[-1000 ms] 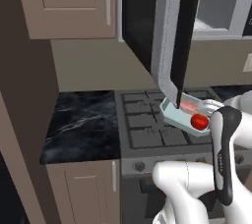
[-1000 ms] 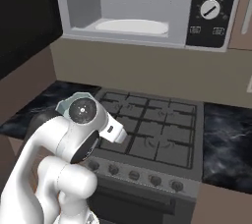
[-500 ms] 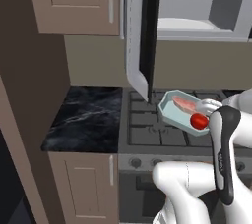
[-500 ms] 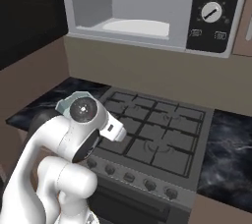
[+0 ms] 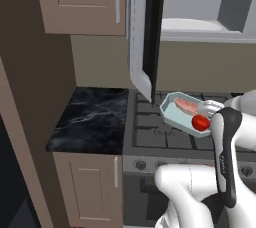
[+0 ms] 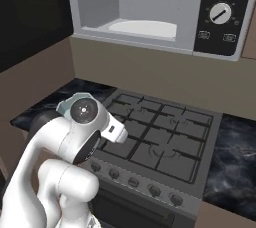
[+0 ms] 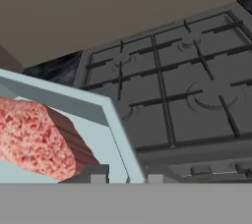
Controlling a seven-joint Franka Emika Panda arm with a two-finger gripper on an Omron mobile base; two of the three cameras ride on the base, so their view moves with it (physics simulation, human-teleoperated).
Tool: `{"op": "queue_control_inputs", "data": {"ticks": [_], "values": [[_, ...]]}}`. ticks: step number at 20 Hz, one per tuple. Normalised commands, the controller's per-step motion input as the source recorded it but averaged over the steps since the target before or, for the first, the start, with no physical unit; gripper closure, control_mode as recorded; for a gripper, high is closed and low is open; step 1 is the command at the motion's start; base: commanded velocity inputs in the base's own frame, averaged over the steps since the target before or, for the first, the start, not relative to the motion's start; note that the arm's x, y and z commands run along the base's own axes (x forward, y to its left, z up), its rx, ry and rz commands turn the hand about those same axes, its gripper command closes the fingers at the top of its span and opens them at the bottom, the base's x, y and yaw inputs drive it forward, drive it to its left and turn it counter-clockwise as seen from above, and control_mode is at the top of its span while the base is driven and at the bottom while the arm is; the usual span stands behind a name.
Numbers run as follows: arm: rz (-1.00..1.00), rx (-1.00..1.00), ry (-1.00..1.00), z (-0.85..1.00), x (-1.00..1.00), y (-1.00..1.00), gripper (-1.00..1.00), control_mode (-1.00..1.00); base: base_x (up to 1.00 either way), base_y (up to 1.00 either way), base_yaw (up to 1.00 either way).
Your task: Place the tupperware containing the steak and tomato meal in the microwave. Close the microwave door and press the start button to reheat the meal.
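tupperware rides in the air over the stove, carried by the tool, whose jaws stand narrow and pinched on the tray's rim. the steak and the tomato lie inside it, the tomato nearer the arm. over the last second the whole scene has shifted in both base views: the cabinets and the table slide across the frame to the right, so you are watching the base turn left and back off slightly, not the things moving. the tray keeps its place against the arm throughout, so the grip looks steady. for the task, this reads as the approach: the tray is lifted and near, yet it sits below the open cavity and must rise before it goes in.

the microwave door hangs open, edge-on in the left base view, just beside the tray's far corner; you cannot tell how much room lies between them. in the hand view the tomato is cut off and only a corner of the tray with part of the steak shows. in the right base view the arm's own body covers the tray. the start button is too small to pick out on the control panel.
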Motion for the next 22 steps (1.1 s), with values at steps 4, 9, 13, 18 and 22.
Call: {"op": "queue_control_inputs", "data": {"ticks": [4,9,13,18,22], "values": [[0.00,0.00,0.00,0.00,0.05,0.00,1.00,-1.00,0.00,0.00,0.00],[0.00,0.00,-0.09,0.18,0.00,0.00,1.00,-1.00,0.00,0.00,0.00],[0.00,0.00,-0.04,0.44,0.00,0.00,1.00,-1.00,0.00,0.00,0.00],[0.01,0.00,-0.08,0.63,0.01,0.00,1.00,-1.00,0.00,0.00,0.00],[-0.03,-0.01,-0.02,0.77,0.05,0.00,1.00,-1.00,0.00,0.00,0.00]]}}
